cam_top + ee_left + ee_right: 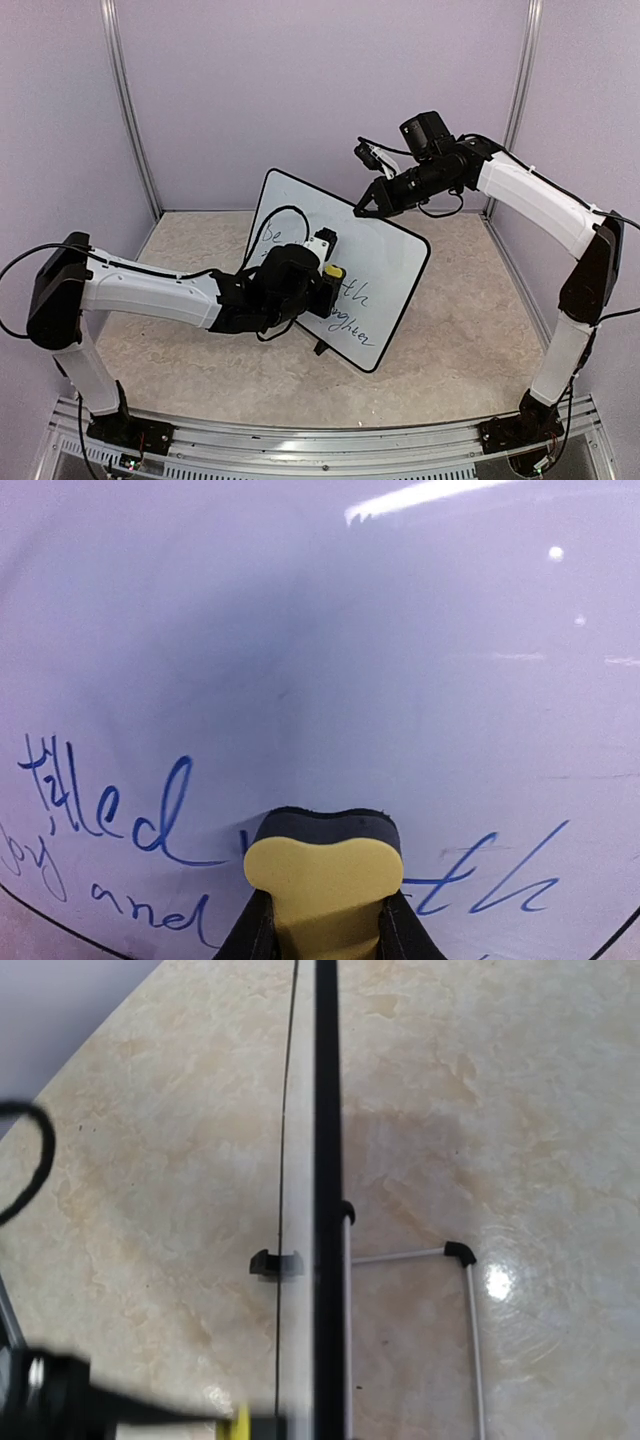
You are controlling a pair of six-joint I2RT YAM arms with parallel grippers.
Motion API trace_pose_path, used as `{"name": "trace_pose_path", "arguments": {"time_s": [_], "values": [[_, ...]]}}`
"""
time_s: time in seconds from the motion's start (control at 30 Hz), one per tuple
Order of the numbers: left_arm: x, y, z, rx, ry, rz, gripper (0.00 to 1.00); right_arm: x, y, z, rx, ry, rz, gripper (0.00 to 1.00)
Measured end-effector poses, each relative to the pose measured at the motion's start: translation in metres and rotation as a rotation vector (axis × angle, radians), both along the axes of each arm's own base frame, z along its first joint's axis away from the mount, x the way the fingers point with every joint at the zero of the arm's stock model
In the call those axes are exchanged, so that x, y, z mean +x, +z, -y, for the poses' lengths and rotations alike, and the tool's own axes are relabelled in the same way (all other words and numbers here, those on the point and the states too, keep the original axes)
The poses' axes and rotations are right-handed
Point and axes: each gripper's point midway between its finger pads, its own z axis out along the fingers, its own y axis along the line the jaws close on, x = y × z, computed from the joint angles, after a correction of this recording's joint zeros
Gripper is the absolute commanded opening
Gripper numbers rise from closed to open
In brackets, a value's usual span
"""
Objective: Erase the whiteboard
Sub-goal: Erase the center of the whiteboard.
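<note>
Tabletop (480, 330): beige stone-patterned surface inside lilac walls; it carries the board between the two arms
Whiteboard (390, 250): stands near upright in the middle of the tabletop, turned at an angle so its written face meets the left arm; the upper part of that face looks clean in the left wrist view, with blue cursive lines lower down
Right hand (365, 205): comes in from above onto the board's top edge, closed there and apparently pinching the thin black frame; the right wrist view looks straight down that frame (327, 1160), which fits a grip from the top. Likely purpose: bracing a light, free-standing board so that wiping does not tip it or slide it
Left hand (325, 280): clenched around the eraser and reaching in low against the written face, with the felt just off it
Eraser (322, 870): yellow body with a dark felt pad, pad just off the board over the line of writing, between "filled" and "with"
Writing (150, 820): blue script on both sides of the eraser and a second line beneath; by my reading this is what is left to wipe
Wire stand (470, 1330): thin prop behind the board, resting on the tabletop; it holds the board up, though loosely, hence the steadying grip
</note>
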Motion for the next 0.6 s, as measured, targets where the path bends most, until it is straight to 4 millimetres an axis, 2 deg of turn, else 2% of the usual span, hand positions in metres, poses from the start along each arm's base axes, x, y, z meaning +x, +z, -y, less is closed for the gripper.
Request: {"name": "trace_pose_path", "arguments": {"time_s": [0.13, 0.23, 0.3, 0.43, 0.6], "values": [[0.031, -0.016, -0.047, 0.014, 0.111, -0.017, 0.12, -0.001, 0.000, 0.003, 0.000, -0.027, -0.012, 0.00], [0.062, -0.037, -0.104, 0.034, 0.237, -0.038, 0.12, -0.006, 0.001, 0.003, 0.009, -0.028, -0.026, 0.00], [0.080, -0.043, -0.131, 0.037, 0.302, -0.046, 0.12, -0.011, 0.003, 0.001, 0.015, -0.022, -0.030, 0.00], [0.102, -0.041, -0.160, -0.002, 0.343, -0.033, 0.13, -0.019, 0.005, 0.001, 0.024, -0.012, -0.037, 0.00], [0.121, -0.018, -0.187, -0.141, 0.291, 0.047, 0.13, -0.029, 0.009, -0.001, 0.036, 0.024, -0.038, 0.00]]}}
